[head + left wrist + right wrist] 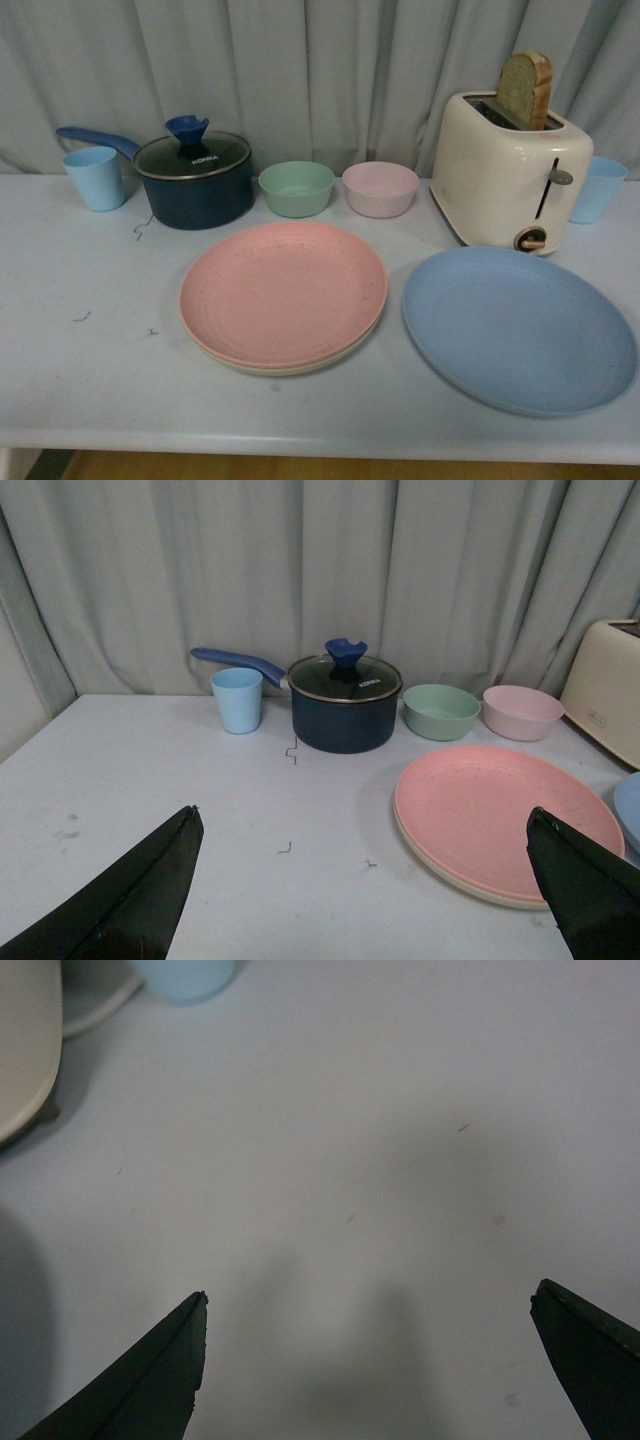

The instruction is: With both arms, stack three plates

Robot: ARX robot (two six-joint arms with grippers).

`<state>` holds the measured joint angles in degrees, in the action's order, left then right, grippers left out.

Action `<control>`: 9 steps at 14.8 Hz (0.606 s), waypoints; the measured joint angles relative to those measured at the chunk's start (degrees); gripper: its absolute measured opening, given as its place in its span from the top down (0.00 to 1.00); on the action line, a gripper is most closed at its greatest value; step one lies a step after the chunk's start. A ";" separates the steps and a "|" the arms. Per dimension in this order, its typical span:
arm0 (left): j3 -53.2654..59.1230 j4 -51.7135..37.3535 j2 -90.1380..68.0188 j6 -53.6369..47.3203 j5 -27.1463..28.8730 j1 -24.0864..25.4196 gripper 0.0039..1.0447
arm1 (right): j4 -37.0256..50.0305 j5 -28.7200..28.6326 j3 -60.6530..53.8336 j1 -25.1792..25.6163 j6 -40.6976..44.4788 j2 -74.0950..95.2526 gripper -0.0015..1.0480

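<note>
The pink plate (283, 291) lies on top of the beige plate (290, 366) at the table's middle; only the beige rim shows under it. The blue plate (518, 327) lies alone to the right, in front of the toaster. No arm shows in the front view. In the left wrist view the pink plate (500, 816) and beige rim (470, 887) lie ahead to one side, and a sliver of the blue plate (631, 810) shows at the edge. My left gripper (362, 815) is open and empty above bare table. My right gripper (368, 1298) is open and empty above bare table.
At the back stand a light blue cup (96, 177), a dark blue lidded pot (193, 178), a green bowl (296, 188), a pink bowl (380, 188), a cream toaster (508, 172) with bread, and another blue cup (598, 188). The table's front edge (300, 440) is near.
</note>
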<state>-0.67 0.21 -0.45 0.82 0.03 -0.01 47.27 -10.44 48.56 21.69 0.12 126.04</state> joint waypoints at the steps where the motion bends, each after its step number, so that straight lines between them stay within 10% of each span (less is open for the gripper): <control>1: 0.00 0.00 0.00 0.00 -0.02 0.00 0.06 | -2.97 -0.07 0.96 -1.49 0.42 0.37 0.06; 9: 0.00 0.00 0.00 0.00 -0.02 0.00 0.06 | -8.96 -0.94 -1.81 -14.27 1.05 -7.06 0.06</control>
<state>-0.67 0.21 -0.45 0.82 0.01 -0.01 38.30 -11.38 46.74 7.42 1.17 118.98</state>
